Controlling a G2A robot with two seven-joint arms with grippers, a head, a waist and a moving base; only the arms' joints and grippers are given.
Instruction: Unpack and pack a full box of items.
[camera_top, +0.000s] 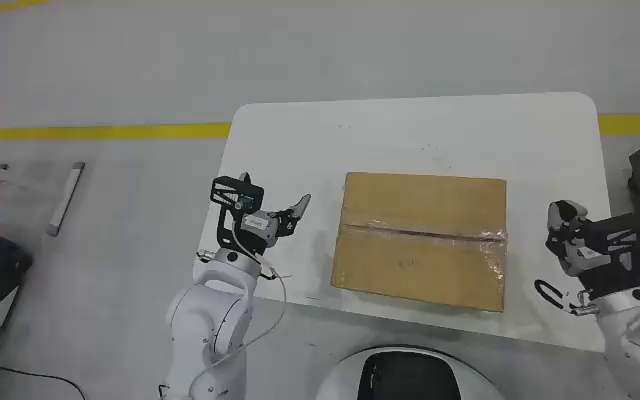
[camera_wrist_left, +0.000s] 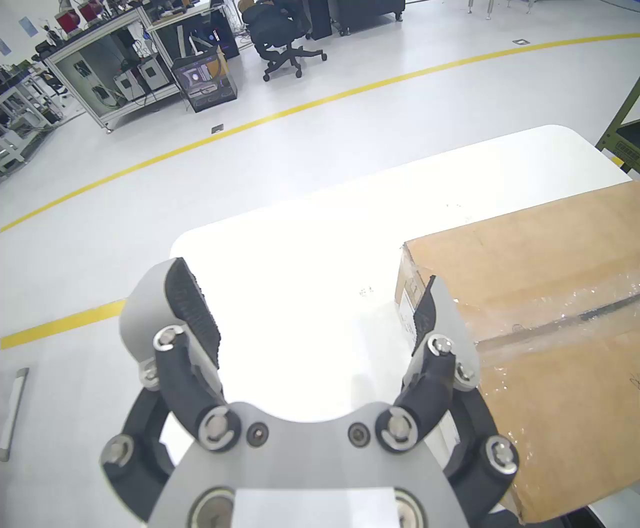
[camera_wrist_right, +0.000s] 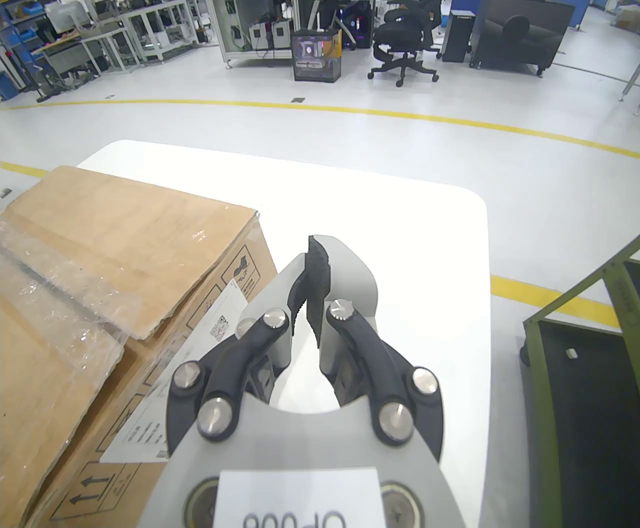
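- Table (camera_top: 290, 140): white, rounded corners, across the upper and middle of the top view. It carries the box.
- Cardboard box (camera_top: 420, 215): centre-right of the top view, lying flat on the table. Both top flaps are down and the contents are hidden.
- Left gripper (camera_wrist_left: 305, 280): left of centre in the top view, over bare table just beside the box's left end. Its fingers (camera_wrist_left: 192, 305) are spread wide with nothing between them.
- Right gripper (camera_wrist_right: 312, 265): at the right edge of the top view, near the box's right end. Its fingers (camera_wrist_right: 317, 280) are pressed together on nothing.
- Clear tape (camera_top: 420, 232): runs along the flap seam, wrinkled and loose-looking at the right end.
- Paper labels (camera_wrist_right: 200, 345): one on each end wall of the box.
- Risk, my judgement: pulling the tape or a flap with one arm could drag the box toward the table edge, since nothing pins it.
- Risk: a finger pushed into the seam could tear the cardboard or jab what lies below.
- Count: one table, one box, two top flaps, one tape strip, two labels, two grippers with two fingers each. The items inside can't be counted.
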